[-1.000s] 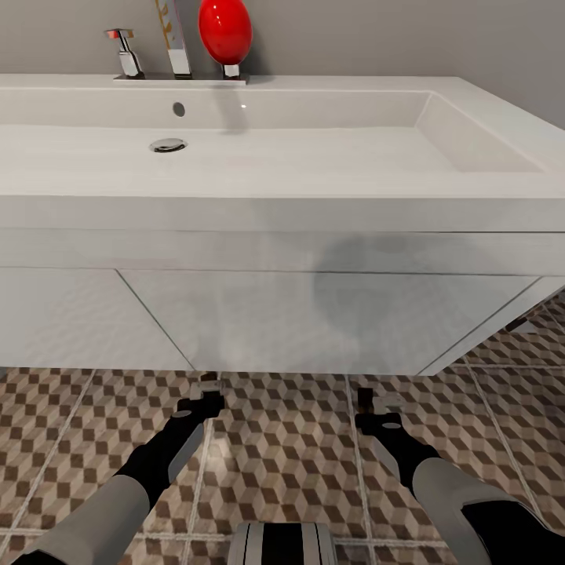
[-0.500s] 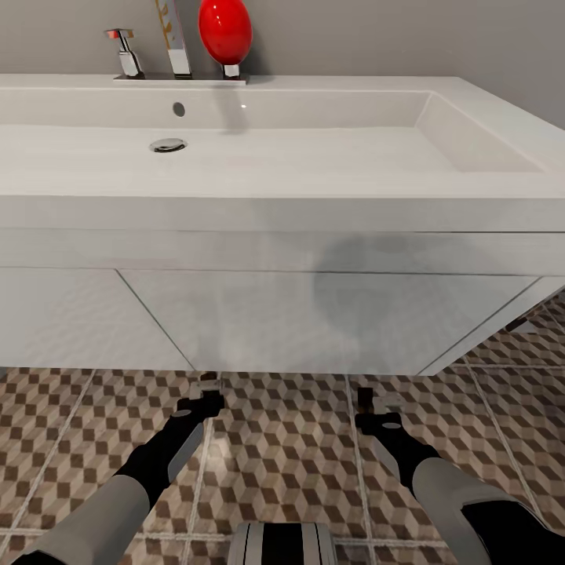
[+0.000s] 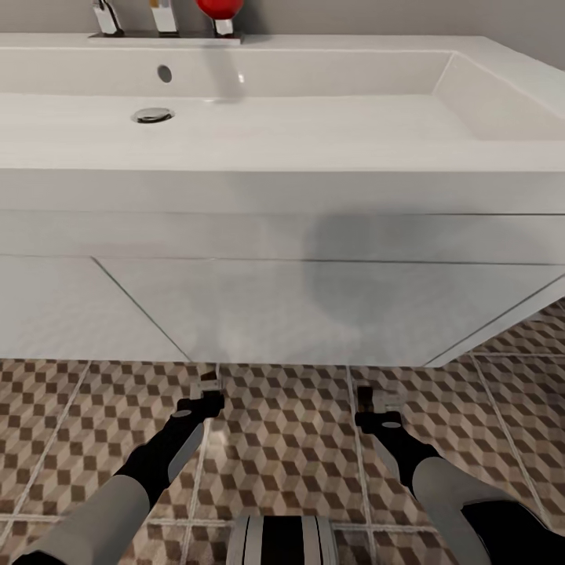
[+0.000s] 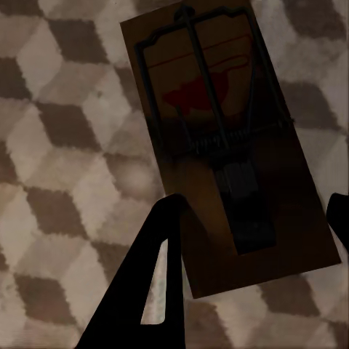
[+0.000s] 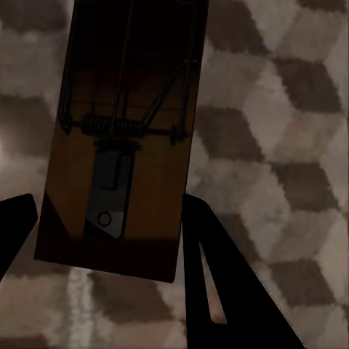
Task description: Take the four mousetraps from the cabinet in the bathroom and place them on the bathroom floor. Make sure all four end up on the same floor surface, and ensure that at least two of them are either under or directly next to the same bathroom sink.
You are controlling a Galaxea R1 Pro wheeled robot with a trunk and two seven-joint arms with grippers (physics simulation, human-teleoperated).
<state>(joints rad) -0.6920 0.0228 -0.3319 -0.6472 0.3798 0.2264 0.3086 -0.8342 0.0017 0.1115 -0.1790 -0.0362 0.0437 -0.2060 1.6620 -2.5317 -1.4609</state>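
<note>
- Two changes are seen against the earlier head views: the bathroom sink (image 3: 235, 102) now sits higher in the frame and its tap is cut off at the top edge, while more bathroom floor (image 3: 282, 439) is shown below it. As the sink and floor have shifted in the picture but the arms have not, the body is judged to have lowered; the things themselves are not judged to have moved.
- Relative to the body, both arms are held as before, low in front of the vanity's lower edge, over the tiles.
- Relative to the sink, the left tool (image 3: 207, 386) is just before the vanity's underside; a mousetrap (image 4: 225, 145) is gripped between its narrowed fingers (image 4: 156, 247), just above the tiles.
- Likewise the right tool (image 3: 369, 396) is closed on a second mousetrap (image 5: 123, 138), spring side up.
- Release beside the sink is judged to be the step in hand.
</note>
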